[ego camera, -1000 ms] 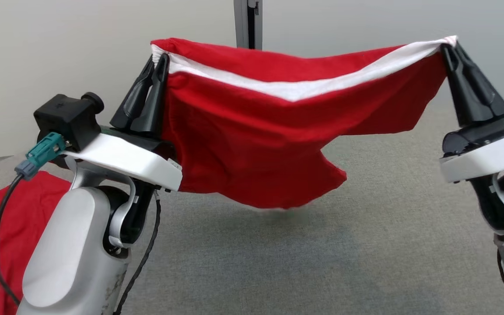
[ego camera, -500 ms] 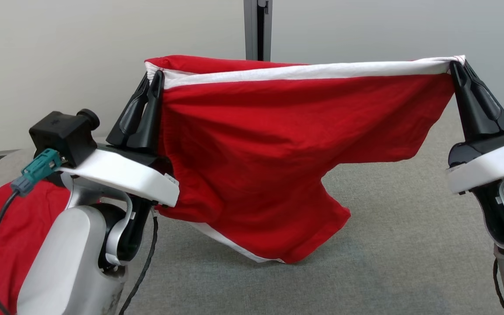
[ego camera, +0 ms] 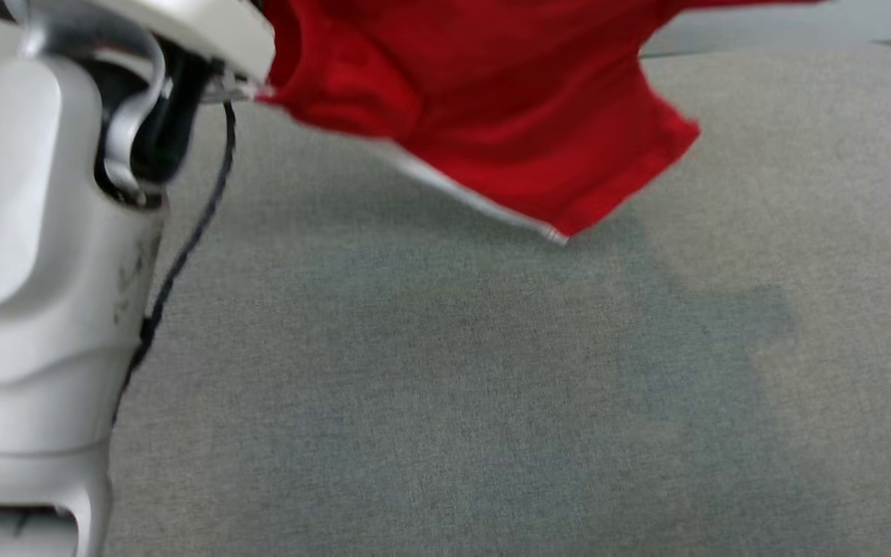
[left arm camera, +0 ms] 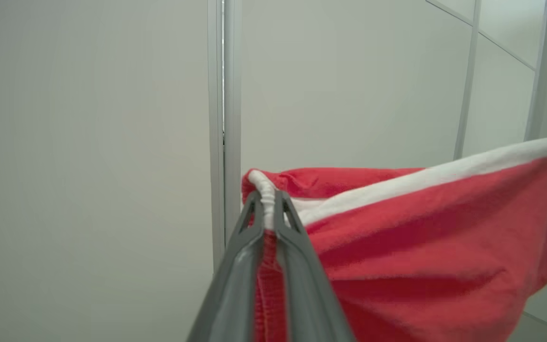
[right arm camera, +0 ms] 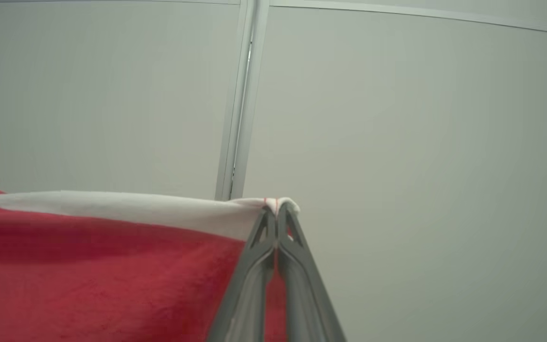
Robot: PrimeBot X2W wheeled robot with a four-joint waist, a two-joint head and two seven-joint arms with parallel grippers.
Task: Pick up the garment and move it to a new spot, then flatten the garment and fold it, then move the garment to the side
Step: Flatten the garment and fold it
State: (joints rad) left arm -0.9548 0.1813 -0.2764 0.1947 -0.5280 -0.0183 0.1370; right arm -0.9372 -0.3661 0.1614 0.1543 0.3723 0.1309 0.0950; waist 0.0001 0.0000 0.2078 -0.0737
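R gripper (right arm camera: pixel 276 216) pinching red garment's (right arm camera: pixel 102 280) white hem.

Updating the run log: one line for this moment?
left jaws: shut on garment | right jaws: shut on garment | garment: stretched between them, hanging above grey surface

Red garment (ego camera: pixel 492 116) with white band, stretched taut in the air, lower corner dangling above grey surface (ego camera: pixel 492 387)

Office-like test room; plain pale wall panels (right arm camera: pixel 397 142), metal joint strip (left arm camera: pixel 219 118), grey fabric-covered work surface (ego camera: pixel 492 387)
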